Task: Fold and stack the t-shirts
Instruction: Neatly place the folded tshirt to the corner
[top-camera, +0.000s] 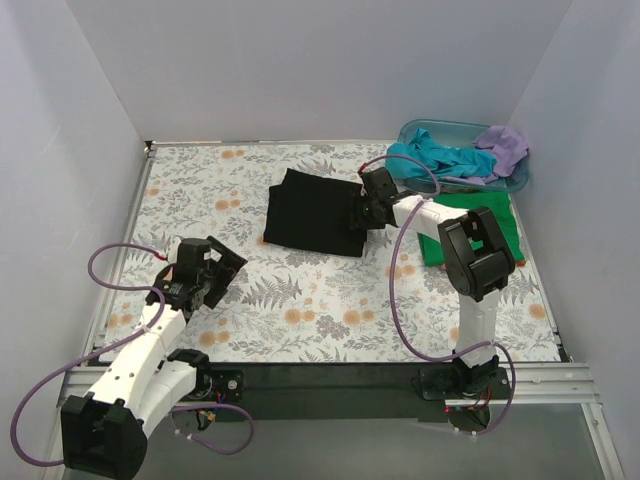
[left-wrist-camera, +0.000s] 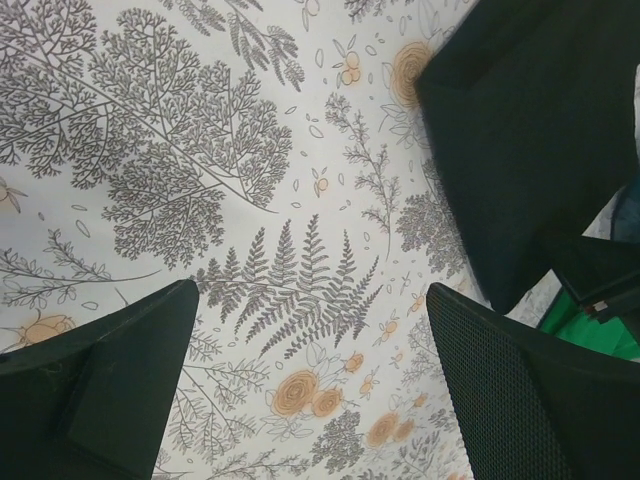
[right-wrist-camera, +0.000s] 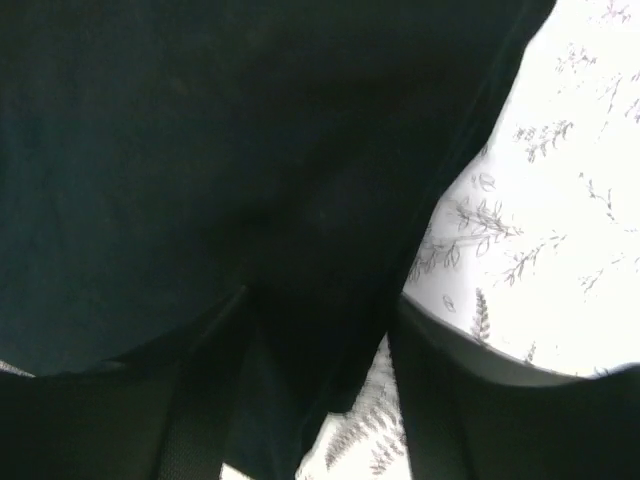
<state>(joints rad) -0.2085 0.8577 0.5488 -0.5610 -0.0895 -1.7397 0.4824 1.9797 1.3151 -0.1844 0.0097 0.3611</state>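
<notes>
The black t-shirt (top-camera: 312, 212) lies folded at the table's centre back. My right gripper (top-camera: 362, 212) is at its right edge, and in the right wrist view the gripper (right-wrist-camera: 320, 320) is closing on a bunched fold of black cloth (right-wrist-camera: 250, 130). A bright green t-shirt (top-camera: 505, 222) lies folded at the right, partly under the right arm. A teal t-shirt (top-camera: 440, 160) and a lilac one (top-camera: 505, 145) are crumpled in the tub. My left gripper (top-camera: 228, 262) hovers open and empty over the bare cloth at front left (left-wrist-camera: 312, 330); the black shirt (left-wrist-camera: 530, 130) lies beyond it.
The translucent blue tub (top-camera: 440, 128) stands at the back right corner. The floral tablecloth (top-camera: 300, 310) covers the table. White walls close in the left, back and right sides. The green shirt also shows in the left wrist view (left-wrist-camera: 590, 335).
</notes>
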